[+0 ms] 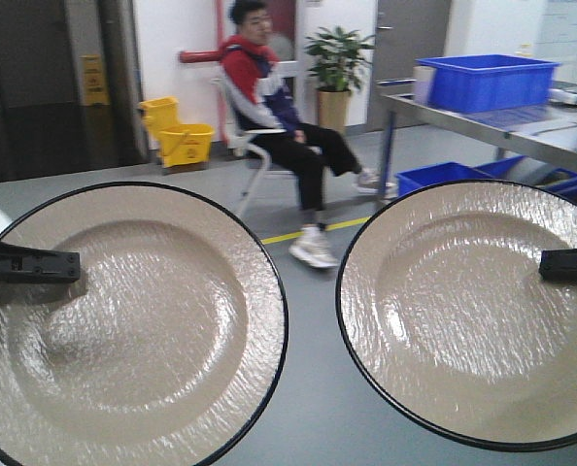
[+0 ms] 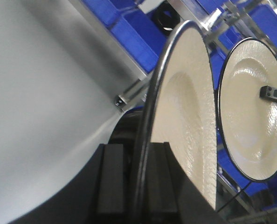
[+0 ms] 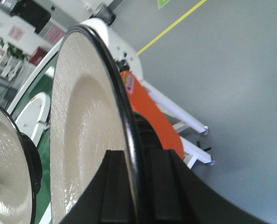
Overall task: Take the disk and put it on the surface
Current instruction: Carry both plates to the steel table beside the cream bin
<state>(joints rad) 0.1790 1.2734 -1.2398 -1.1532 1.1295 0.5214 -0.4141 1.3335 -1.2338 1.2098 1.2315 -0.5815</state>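
Two large beige disks with black rims are held up on edge, side by side. My left gripper (image 1: 70,264) (image 2: 138,154) is shut on the rim of the left disk (image 1: 133,330) (image 2: 185,116). The right disk (image 1: 473,311) (image 3: 82,140) has my right gripper (image 1: 546,264) (image 3: 131,158) shut on its rim. In the left wrist view the right disk (image 2: 248,107) shows with a black finger across its face. The left disk (image 3: 5,177) sits at the edge of the right wrist view. The dark taped metal surface is out of view.
A person (image 1: 269,107) sits on a chair ahead, beside a yellow mop bucket (image 1: 177,131) and a plant (image 1: 337,63). A steel table (image 1: 522,131) with a blue bin (image 1: 483,83) stands at right. A green surface and an orange panel (image 3: 148,116) show behind the right disk in the right wrist view.
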